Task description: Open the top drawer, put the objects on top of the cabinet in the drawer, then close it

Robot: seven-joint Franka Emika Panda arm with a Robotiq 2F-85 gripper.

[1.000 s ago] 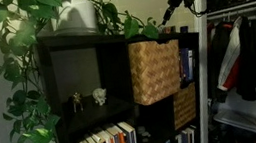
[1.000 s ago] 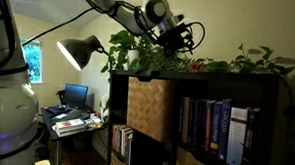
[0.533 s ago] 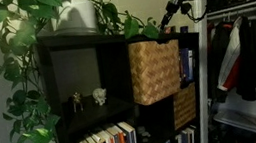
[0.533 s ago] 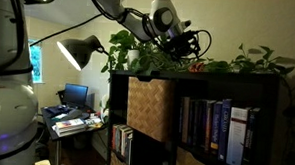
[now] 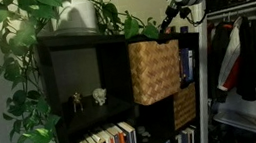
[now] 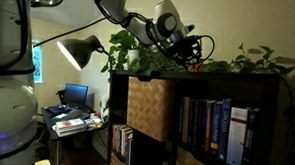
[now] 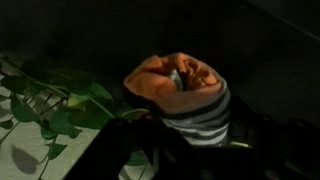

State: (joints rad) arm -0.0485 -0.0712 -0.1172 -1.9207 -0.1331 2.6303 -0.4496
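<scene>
Arm (image 6: 125, 16) slants down over the cabinet (image 6: 203, 80), gripper (image 6: 196, 59) at an orange striped toy (image 7: 180, 88) (whether its jaws hold it cannot be told).

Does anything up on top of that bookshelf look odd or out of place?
Yes: a small orange and striped soft object lies on the shelf top among the trailing plant leaves, just below the tool. It looks stray there, half tucked into the greenery rather than stored away.
</scene>
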